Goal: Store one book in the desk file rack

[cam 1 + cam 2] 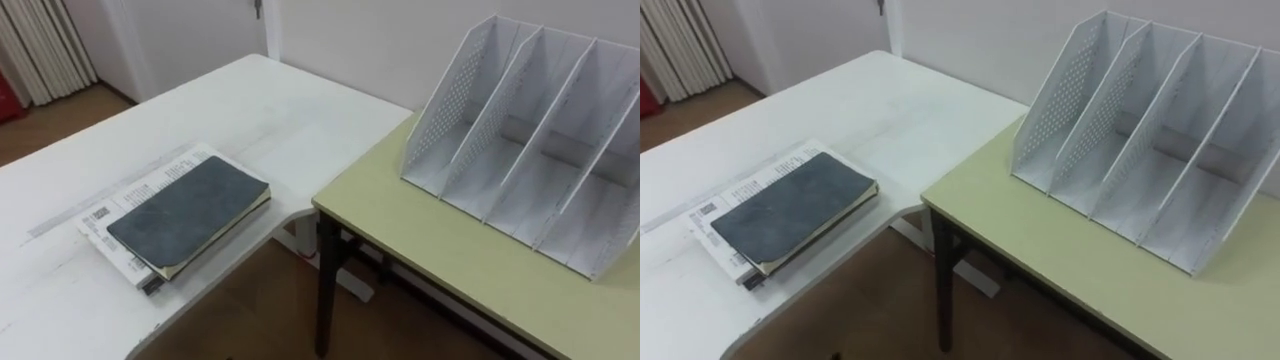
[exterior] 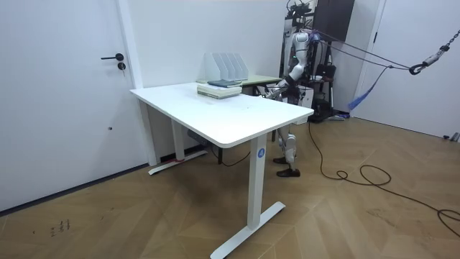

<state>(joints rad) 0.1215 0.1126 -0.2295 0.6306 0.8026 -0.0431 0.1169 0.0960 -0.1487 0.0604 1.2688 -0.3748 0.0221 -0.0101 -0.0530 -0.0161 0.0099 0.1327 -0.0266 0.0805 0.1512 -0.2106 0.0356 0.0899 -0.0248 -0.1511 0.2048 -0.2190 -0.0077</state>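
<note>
You are looking down at a dark grey hardcover book (image 1: 190, 213) lying flat on the white rectangular desk (image 1: 290, 110), close to the desk's near edge. It rests on a white paperback with printed covers (image 1: 128, 193), covering most of it, so the white one shows only along the far and left sides of the stack. To your right stands a small table with a pale green top and dark legs (image 1: 450, 265). Its corner comes right up against the white desk's edge, and you cannot tell whether the two touch. On the green top, towards the wall, sits the white plastic file rack (image 1: 450, 100), with perforated side walls and sloping dividers that form four upright compartments open towards you. The grey book is well apart from the rack, on the other tabletop. Brown wooden flooring (image 1: 250, 300) shows between the two tables. In the room view the robot stands upright at the far side of the white desk, beside the green table and facing the stack and the rack. Its left hand (image 2: 268, 91) is held forward at about tabletop height. At that distance you cannot tell how far open it is or whether it has hold of anything.
</note>
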